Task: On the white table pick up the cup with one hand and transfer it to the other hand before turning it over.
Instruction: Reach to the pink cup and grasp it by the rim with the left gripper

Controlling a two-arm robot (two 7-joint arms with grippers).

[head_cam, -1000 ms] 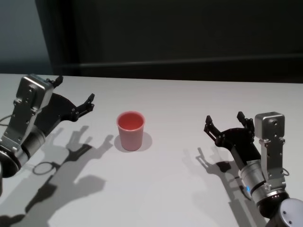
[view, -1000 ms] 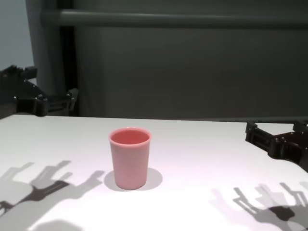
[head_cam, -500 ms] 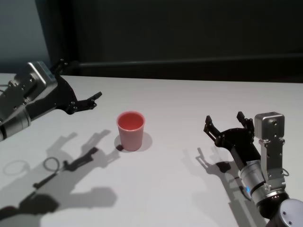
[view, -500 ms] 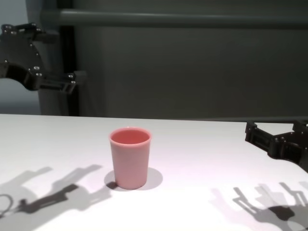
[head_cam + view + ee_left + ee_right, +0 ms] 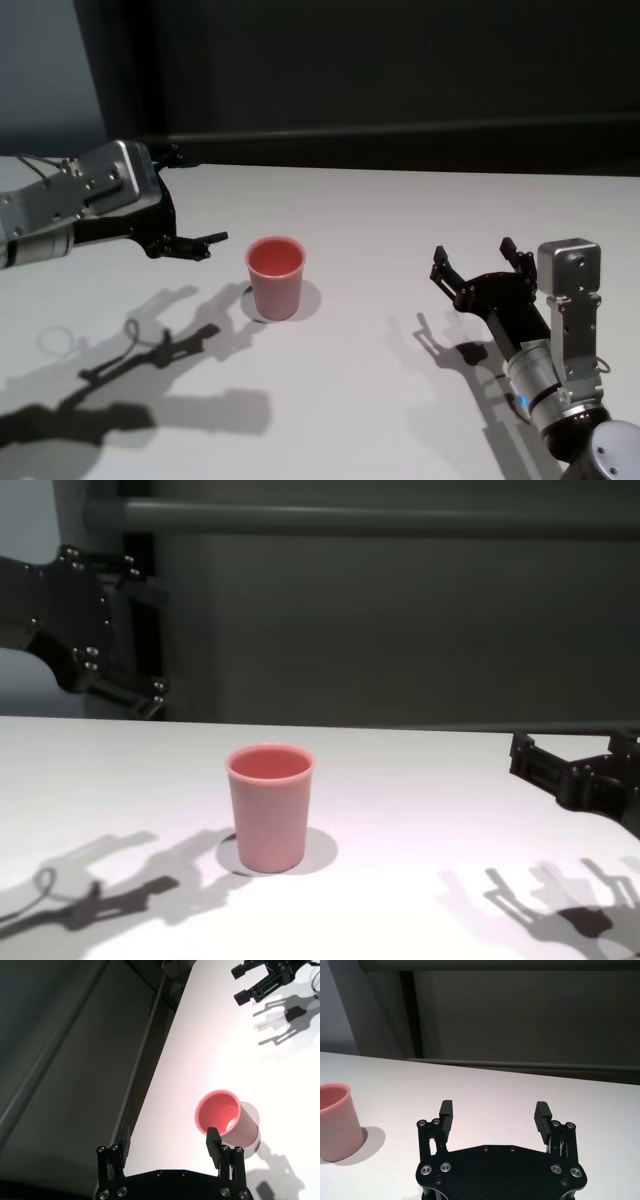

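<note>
The pink cup (image 5: 275, 276) stands upright, mouth up, on the white table (image 5: 400, 215). It also shows in the chest view (image 5: 269, 808). My left gripper (image 5: 192, 200) hovers above the table just left of the cup, turned on its side, open and empty. In the left wrist view the left gripper (image 5: 169, 1136) points past the cup (image 5: 227, 1120), which lies just outside one fingertip. My right gripper (image 5: 473, 255) rests low over the table at the right, open and empty, well away from the cup. The right wrist view shows the right gripper (image 5: 494, 1107) and the cup (image 5: 337, 1121) off to its side.
A dark wall with a horizontal rail (image 5: 380, 518) runs behind the table's far edge. The arms cast dark shadows on the tabletop (image 5: 150, 350). A small blue light (image 5: 522, 402) shows on the right wrist.
My left arm has risen and swung right toward the cup, and its gripper has rolled onto its side. The cup and the right arm have not moved.
</note>
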